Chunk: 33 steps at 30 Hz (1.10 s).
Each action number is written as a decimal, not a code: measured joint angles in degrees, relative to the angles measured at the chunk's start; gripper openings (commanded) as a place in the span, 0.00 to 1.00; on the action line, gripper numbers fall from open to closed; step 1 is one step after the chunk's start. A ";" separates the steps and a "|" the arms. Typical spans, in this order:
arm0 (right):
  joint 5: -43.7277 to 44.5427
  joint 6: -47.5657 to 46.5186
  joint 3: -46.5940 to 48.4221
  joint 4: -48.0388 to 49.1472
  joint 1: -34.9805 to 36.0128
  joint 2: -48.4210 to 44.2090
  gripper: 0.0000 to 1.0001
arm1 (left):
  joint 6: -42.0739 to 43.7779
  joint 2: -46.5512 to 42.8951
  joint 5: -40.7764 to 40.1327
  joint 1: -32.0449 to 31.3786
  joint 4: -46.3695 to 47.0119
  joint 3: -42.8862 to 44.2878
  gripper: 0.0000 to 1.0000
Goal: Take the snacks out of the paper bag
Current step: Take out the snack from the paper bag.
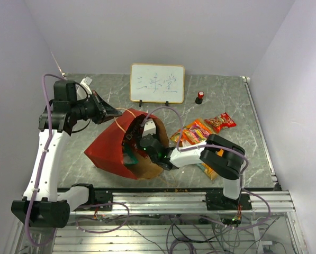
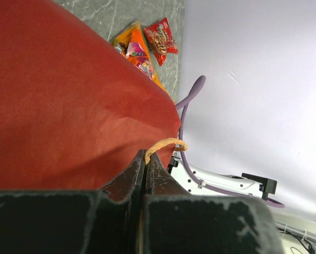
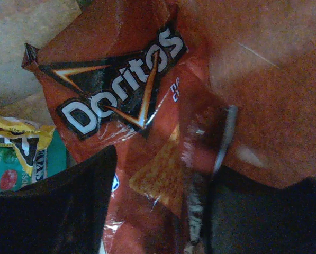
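- The left fingers [image 2: 120,185] are pressed together on the string handle of the paper bag [image 1: 107,151], propping the mouth open.
- The right fingers [image 3: 62,206], spread wide inside the bag, straddle the Doritos bag [image 3: 120,95]. Its long axis runs ahead of them, slanting left, so the right arm is nearer.
- Other snacks [image 1: 197,132] lie on the surface [image 1: 226,95].
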 measured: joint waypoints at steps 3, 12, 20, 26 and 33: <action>-0.76 -1.92 -1.77 5.42 -0.24 1.07 0.40 | 0.11 -0.96 0.04 -0.09 -0.13 -0.46 0.07; 0.07 -5.92 0.17 7.65 -0.37 5.22 0.00 | 1.29 -2.08 0.09 -0.52 -1.49 -0.66 0.07; -4.55 -7.80 1.29 5.62 -0.07 2.45 0.00 | 1.27 -4.22 0.04 -0.68 -1.86 -2.14 0.07; -10.64 -5.14 -4.37 5.11 0.96 -7.52 0.00 | 0.85 -4.90 -0.59 -0.70 -1.07 -2.14 0.07; -14.47 -1.49 -8.50 2.40 1.31 -14.40 0.00 | -0.74 -4.94 -2.01 -0.74 1.86 -2.14 0.07</action>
